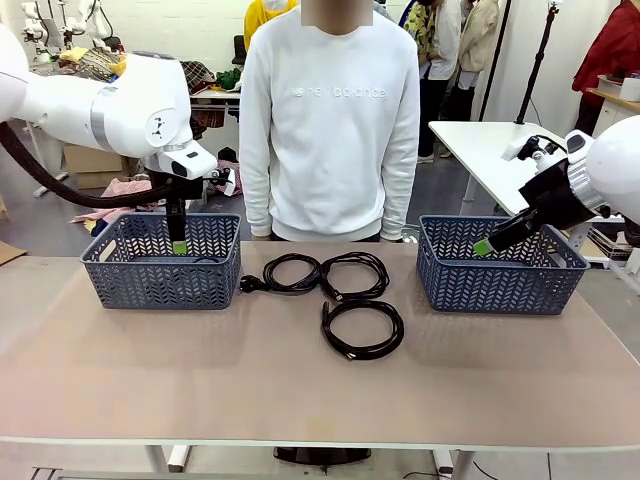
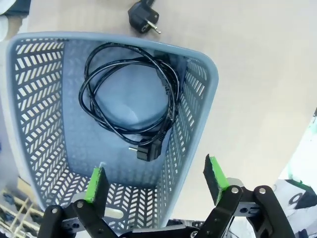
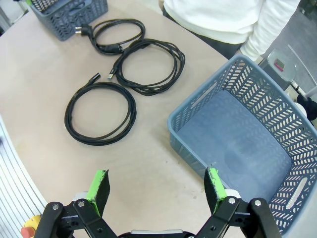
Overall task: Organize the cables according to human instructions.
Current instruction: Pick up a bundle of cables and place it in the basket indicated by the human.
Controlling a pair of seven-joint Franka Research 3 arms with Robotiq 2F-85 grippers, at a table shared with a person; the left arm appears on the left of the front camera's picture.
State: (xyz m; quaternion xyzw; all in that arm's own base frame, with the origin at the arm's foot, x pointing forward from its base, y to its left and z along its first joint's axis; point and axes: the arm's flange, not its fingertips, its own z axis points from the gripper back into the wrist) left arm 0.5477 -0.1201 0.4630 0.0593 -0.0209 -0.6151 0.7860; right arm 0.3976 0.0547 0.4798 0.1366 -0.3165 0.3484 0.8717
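Left hand [image 2: 153, 168] hangs wide and empty above the left basket [image 2: 208, 74], where one cord [image 2: 147, 150] lies sorted; three cords [image 1: 322, 272] wait on the bench [image 1: 200, 380], reachable by either arm.

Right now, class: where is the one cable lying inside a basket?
In the left wrist view the cable lies coiled on the floor of the left basket, at the robot's left side of the table, below the open left pincer.

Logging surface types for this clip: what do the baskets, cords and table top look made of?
Baskets: moulded plastic by the look, matte blue-grey, walls pierced in a herringbone pattern. Cords: black rubber or PVC sheath, faint sheen, bending in soft coils. Table top: smooth matte beige, probably laminate; the look leaves it open.
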